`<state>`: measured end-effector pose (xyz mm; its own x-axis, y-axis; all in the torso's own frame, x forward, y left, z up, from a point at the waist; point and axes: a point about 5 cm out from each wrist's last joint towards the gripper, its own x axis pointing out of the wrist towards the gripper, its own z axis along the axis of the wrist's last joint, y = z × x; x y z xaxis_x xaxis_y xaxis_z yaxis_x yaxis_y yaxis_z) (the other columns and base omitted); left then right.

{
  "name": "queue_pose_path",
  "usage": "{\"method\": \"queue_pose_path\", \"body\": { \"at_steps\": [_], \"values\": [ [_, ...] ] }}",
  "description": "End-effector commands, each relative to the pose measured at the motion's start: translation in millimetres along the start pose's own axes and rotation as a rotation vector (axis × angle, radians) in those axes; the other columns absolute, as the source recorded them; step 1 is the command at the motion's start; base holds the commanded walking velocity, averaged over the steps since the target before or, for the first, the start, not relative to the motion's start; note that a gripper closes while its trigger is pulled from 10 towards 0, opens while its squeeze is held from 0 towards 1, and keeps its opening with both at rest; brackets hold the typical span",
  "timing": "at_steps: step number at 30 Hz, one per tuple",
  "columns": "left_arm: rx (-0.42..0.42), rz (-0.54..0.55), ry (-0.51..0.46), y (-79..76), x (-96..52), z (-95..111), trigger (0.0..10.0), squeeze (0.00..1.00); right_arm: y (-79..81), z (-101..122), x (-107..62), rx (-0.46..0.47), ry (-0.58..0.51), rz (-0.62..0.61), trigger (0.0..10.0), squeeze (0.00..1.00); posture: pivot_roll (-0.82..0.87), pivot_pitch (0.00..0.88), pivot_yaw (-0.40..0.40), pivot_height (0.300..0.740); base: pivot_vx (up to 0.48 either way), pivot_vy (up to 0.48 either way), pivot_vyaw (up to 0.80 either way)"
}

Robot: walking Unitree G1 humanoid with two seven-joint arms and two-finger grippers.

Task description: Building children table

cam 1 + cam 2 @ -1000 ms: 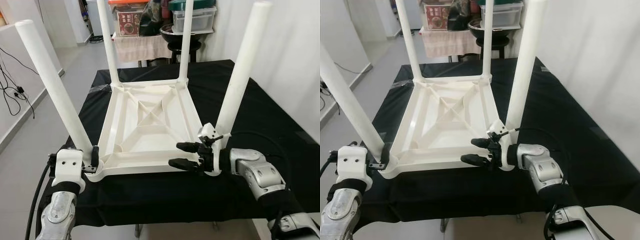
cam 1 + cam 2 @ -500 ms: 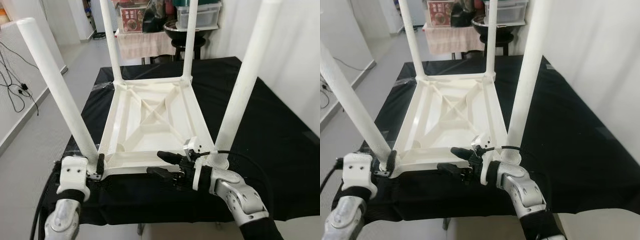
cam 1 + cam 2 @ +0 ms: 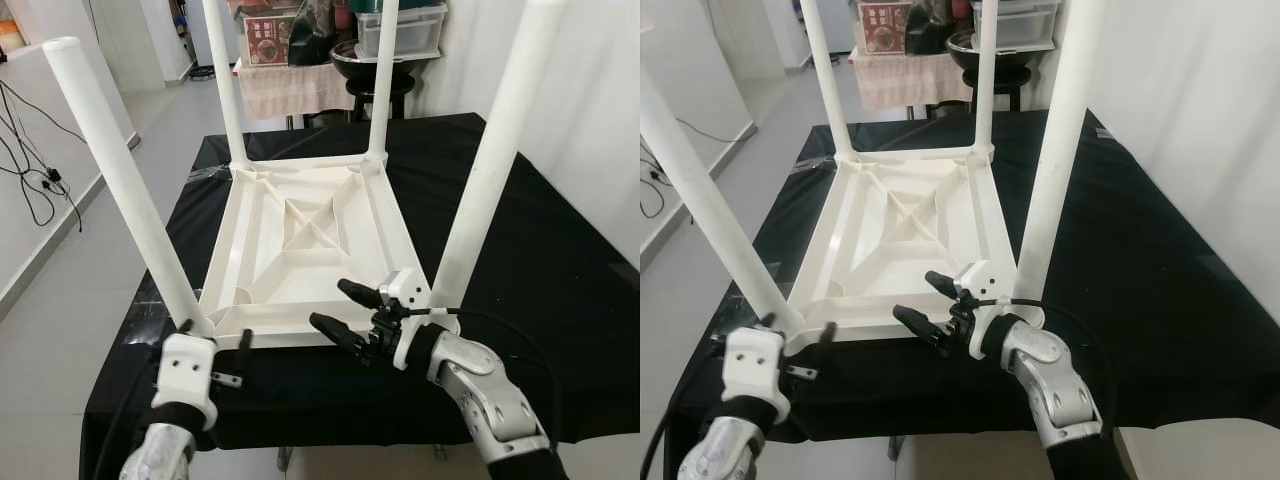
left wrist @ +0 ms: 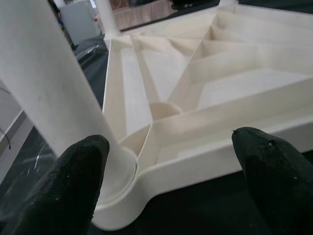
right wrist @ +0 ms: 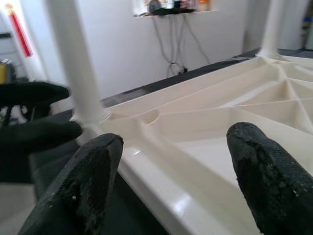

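A: From the head, where is the children's table (image 3: pixel 310 240)?

B: Upside down on a black cloth (image 3: pixel 520 240), its four white legs pointing up, the ribbed underside facing the camera.

A: And the arms?

B: The right gripper (image 3: pixel 345 312) sits at the near rim, towards the near right leg (image 3: pixel 490 170), its jaws apart with one finger over the rim and one below it on the near side. The left gripper (image 3: pixel 218 352) is just near of the corner that carries the near left leg (image 3: pixel 125 185); its fingers stand apart and hold nothing.

A: What does the left wrist view give?

B: Two black fingertips (image 4: pixel 78 181) set wide apart, with that corner of the table (image 4: pixel 195 103) between them and the leg base just beside one tip.

A: The right wrist view?

B: Again two fingertips (image 5: pixel 90 181) well apart, the table rim (image 5: pixel 195 161) running between them. Beyond, by the near left leg, the left gripper (image 5: pixel 36 115) appears dark and blurred.
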<state>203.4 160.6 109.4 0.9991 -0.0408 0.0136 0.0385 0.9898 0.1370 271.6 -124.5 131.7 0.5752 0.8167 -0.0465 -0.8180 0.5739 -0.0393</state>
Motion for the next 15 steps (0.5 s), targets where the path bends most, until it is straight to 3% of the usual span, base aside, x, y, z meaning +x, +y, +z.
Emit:
{"method": "queue_pose_path", "body": {
  "at_steps": [1,3,6,7,10,12,15],
  "values": [
    [0.028,0.029,0.009,7.4,-2.1,-2.2,10.0,0.00,16.2,1.3,-9.7,0.024,-0.008,0.158,10.0,0.00,-0.05,0.000,0.050,0.740,0.000,0.000,0.00],
    [0.030,0.045,0.008,9.9,-1.9,-1.8,10.0,0.00,19.6,1.4,-15.8,0.034,-0.010,0.204,10.0,0.00,-0.05,0.000,0.050,0.740,0.000,0.000,0.00],
    [-0.005,0.067,0.005,12.2,-0.7,-1.5,10.0,0.00,10.1,-3.0,-17.1,0.085,0.010,0.129,10.0,0.00,-0.06,0.000,0.049,0.740,0.000,0.000,0.00],
    [-0.013,0.063,0.000,9.1,-0.5,-2.4,10.0,0.00,6.1,-8.4,-13.4,0.143,-0.004,0.052,10.0,0.00,-0.06,0.000,0.042,0.740,0.000,0.000,0.00],
    [-0.003,0.050,-0.013,5.1,-0.2,-1.8,10.0,0.00,6.8,-14.6,-10.6,0.210,-0.021,0.001,10.0,0.00,-0.06,0.000,0.041,0.740,0.000,0.000,0.00],
    [0.006,0.034,-0.026,0.3,-0.6,-1.0,10.0,0.00,13.3,-22.0,-9.7,0.235,-0.022,-0.011,10.0,0.00,-0.06,0.000,0.035,0.740,0.000,0.000,0.00],
    [-0.056,-0.089,-0.017,-20.9,-13.2,-3.3,10.0,0.00,29.5,-26.5,-18.7,0.264,-0.011,0.031,10.0,0.00,-0.07,0.000,0.034,0.740,0.000,0.000,0.00]
  ]
}}
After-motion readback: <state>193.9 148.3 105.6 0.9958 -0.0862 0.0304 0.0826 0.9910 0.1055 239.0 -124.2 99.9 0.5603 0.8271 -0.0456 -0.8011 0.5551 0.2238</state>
